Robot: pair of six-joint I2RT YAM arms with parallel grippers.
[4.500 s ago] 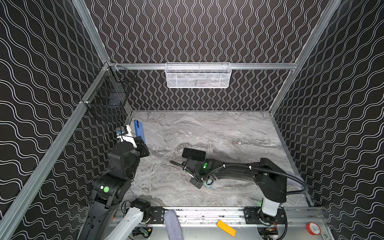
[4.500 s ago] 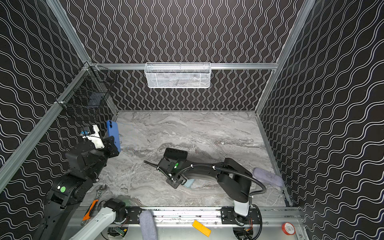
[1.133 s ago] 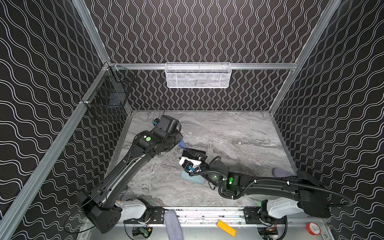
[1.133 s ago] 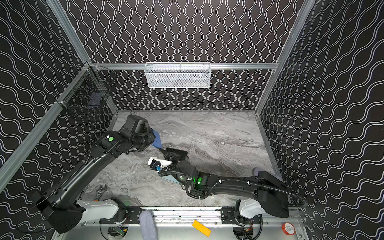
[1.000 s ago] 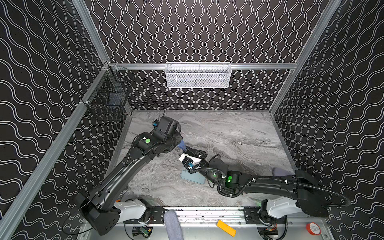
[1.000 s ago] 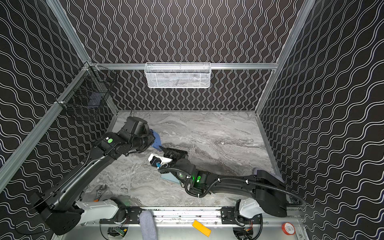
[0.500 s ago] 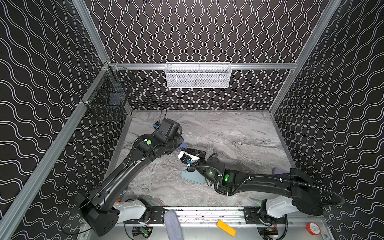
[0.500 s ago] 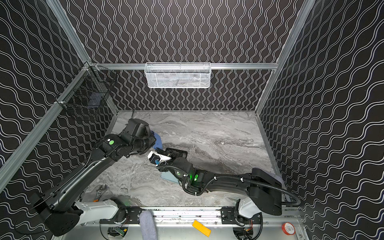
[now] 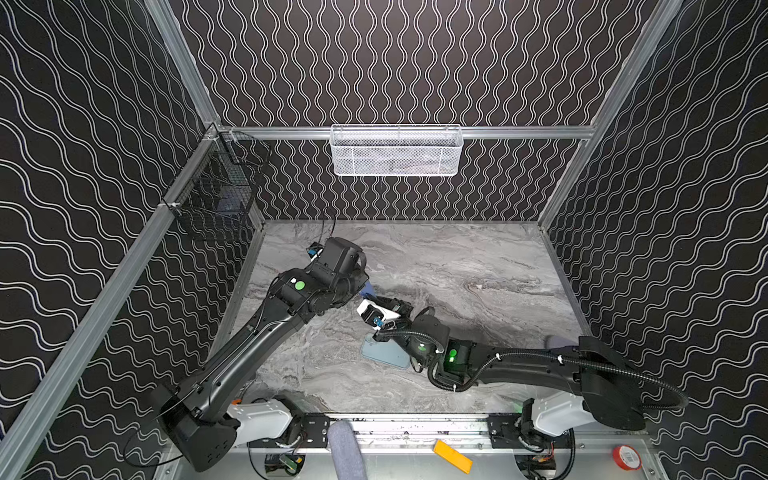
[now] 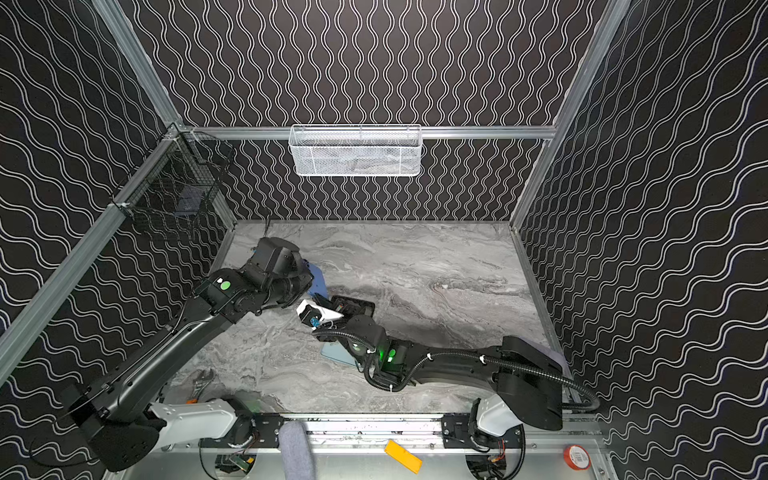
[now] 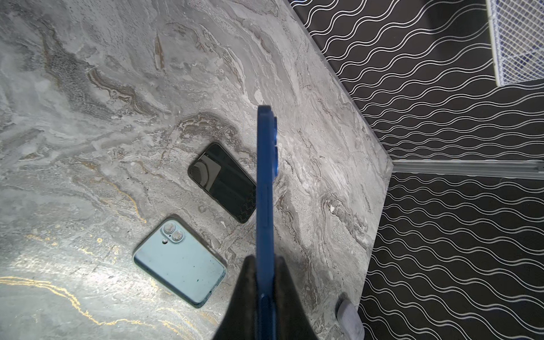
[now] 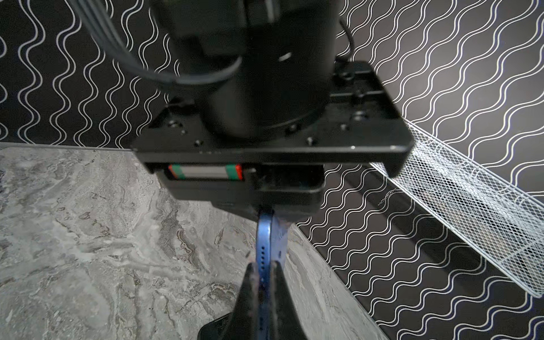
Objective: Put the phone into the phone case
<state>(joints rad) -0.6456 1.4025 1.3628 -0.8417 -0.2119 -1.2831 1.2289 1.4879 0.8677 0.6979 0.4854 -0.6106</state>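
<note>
The phone (image 11: pixel 266 191) is dark blue and hangs edge-on above the marble table (image 9: pixel 478 266). My left gripper (image 11: pixel 265 262) is shut on one end of it. My right gripper (image 12: pixel 263 268) is shut on the opposite end, the one with the speaker holes, and faces the left gripper's body (image 12: pixel 265 147). In both top views the two grippers meet left of centre, with only a bit of the phone (image 10: pixel 316 278) showing between them. A black phone lies screen side up on the table just below, partly hidden by the right wrist (image 10: pixel 357 306).
A light blue phone (image 11: pixel 179 262) lies camera side up beside the black phone, partly under the right arm (image 9: pixel 382 353). A white mesh basket (image 9: pixel 395 151) hangs on the back wall and a black wire basket (image 9: pixel 216 199) on the left wall. A grey roll (image 9: pixel 559 341) lies at the right edge.
My left arm carried the blue phone from the left wall to the middle. Within the last second my right gripper rose to the phone's free end and closed on it.
</note>
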